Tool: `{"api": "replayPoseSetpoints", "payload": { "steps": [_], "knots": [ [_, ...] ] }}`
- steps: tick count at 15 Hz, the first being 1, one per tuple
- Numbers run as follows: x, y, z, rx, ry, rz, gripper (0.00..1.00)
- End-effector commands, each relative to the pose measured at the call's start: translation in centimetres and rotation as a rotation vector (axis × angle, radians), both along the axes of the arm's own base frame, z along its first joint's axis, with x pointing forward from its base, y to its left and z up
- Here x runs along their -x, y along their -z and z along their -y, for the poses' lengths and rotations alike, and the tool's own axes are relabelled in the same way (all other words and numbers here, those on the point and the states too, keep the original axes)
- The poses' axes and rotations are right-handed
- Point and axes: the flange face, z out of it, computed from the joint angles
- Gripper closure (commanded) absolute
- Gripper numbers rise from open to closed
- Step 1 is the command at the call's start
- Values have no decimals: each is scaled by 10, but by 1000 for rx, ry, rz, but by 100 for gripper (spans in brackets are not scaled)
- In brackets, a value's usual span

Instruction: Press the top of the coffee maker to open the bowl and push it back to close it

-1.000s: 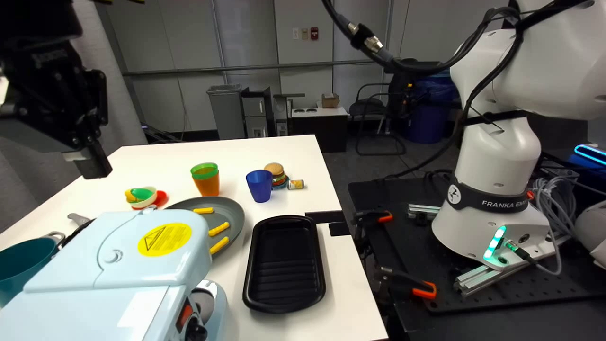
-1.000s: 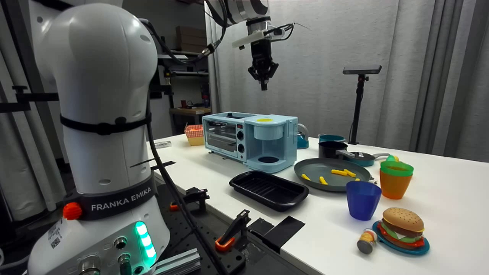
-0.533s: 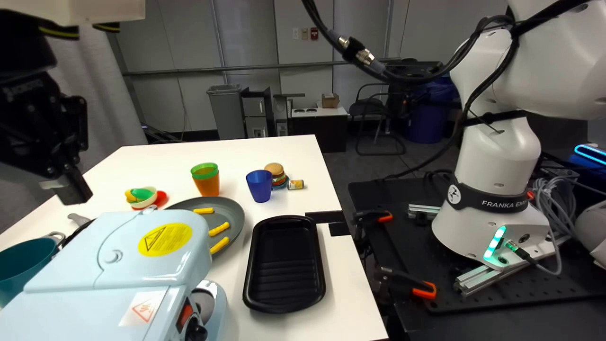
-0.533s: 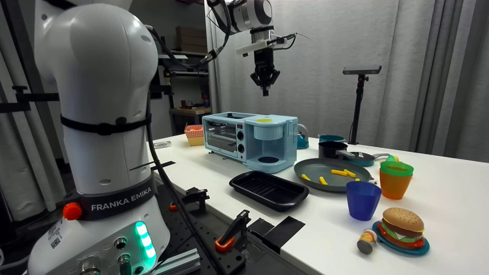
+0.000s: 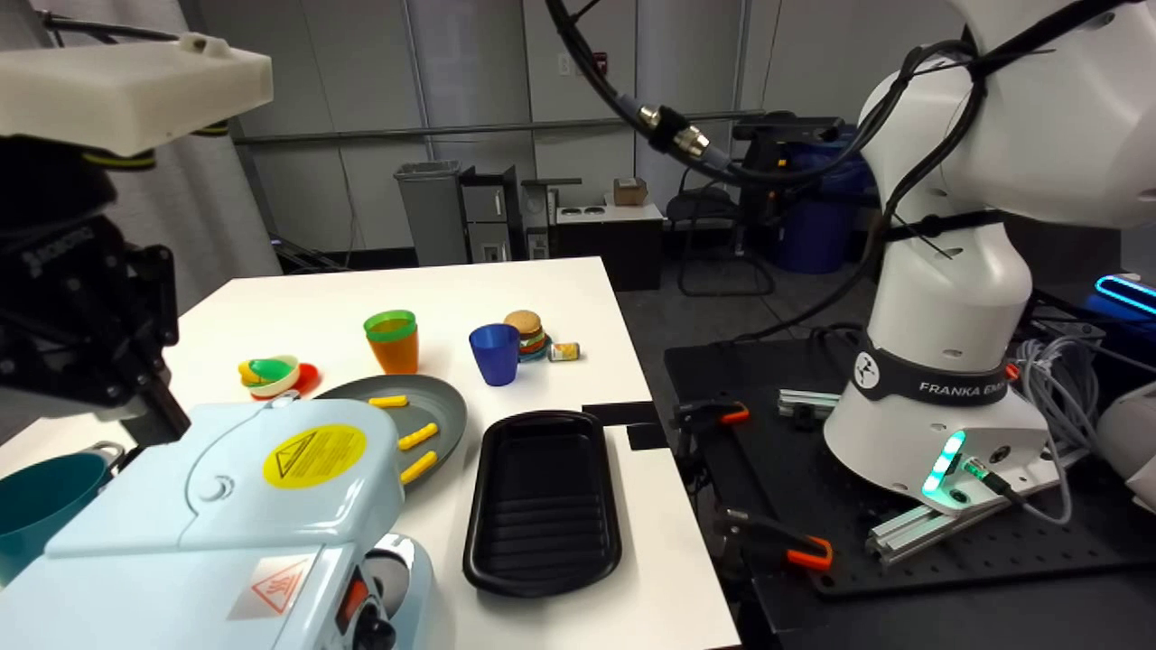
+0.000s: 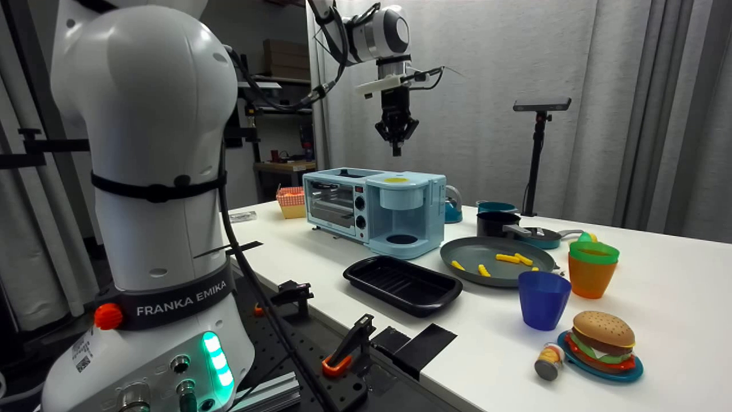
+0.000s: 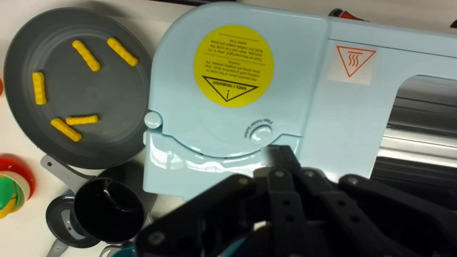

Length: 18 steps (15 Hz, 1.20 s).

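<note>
The pale blue coffee maker shows in both exterior views point(image 5: 271, 519) point(image 6: 434, 200) and fills the middle of the wrist view point(image 7: 192, 128). A yellow oval label point(image 7: 234, 66) and a round filter holder button point(image 7: 261, 134) are on its top. The rounded holder point(image 6: 402, 198) under the top sits flush in the body. My gripper is shut and empty above the coffee maker, with a gap, in both exterior views point(image 5: 159, 421) point(image 6: 397, 151). In the wrist view the gripper's tips point(image 7: 282, 157) appear just below the button. A grey pan holds yellow strips beside the coffee maker.
A black tray point(image 6: 394, 286) lies in front of the coffee maker. A black pot point(image 7: 107, 214), a teal pan point(image 5: 45, 496), a blue cup point(image 6: 543, 300), orange-green cups point(image 6: 593, 272) and a toy burger point(image 6: 603, 340) stand on the table. A toaster slot point(image 7: 428, 103) adjoins the coffee maker.
My gripper has come down toward the top of the coffee maker, staying shut. The coffee maker, the bowl and the other table things have not moved.
</note>
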Motion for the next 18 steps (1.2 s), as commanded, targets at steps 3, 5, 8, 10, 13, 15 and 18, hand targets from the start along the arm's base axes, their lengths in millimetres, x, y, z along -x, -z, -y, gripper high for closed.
{"api": "replayPoseSetpoints", "payload": {
  "steps": [3,5,8,10,13,15,18],
  "knots": [
    [-11,9,-1,-8,24,6,100],
    [-13,12,0,-7,27,1,100],
    [-14,13,3,-4,31,-2,100],
    [-14,13,4,-3,36,-2,100],
    [-15,18,5,-2,35,-15,100],
    [-18,28,5,0,32,-25,100],
    [-34,75,12,2,23,-57,100]
  ]
}}
